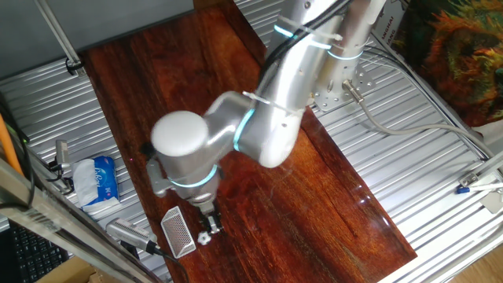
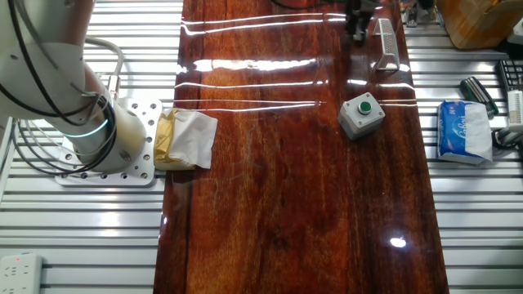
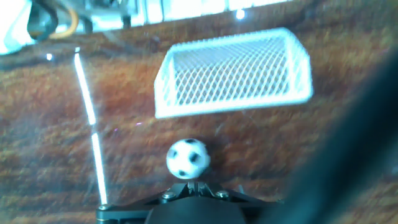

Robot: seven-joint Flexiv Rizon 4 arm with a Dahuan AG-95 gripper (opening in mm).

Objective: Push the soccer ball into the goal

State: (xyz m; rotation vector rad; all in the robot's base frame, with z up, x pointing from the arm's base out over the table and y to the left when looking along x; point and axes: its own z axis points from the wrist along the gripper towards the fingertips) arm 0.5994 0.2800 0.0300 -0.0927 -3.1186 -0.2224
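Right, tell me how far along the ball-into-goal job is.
Done: the gripper has been brought down low behind the soccer ball. In hand: the ball sits on the wood just ahead of the hand, lined up with the goal. Left: the push itself, since bare wood shows between ball and goal mouth.

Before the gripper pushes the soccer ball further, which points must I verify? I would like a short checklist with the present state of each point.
1. The soccer ball is outside the goal, on the wood in front of its opening: ok.
2. No object lies between ball and goal in the hand view: ok.
3. The ball sits just ahead of the gripper, roughly in line with the goal's mouth: ok.
4. Gripper touches the ball: cannot tell, the picture is blurred.
5. Fingers open or shut: cannot tell.
6. The button box stands aside from the goal in the other fixed view: ok.
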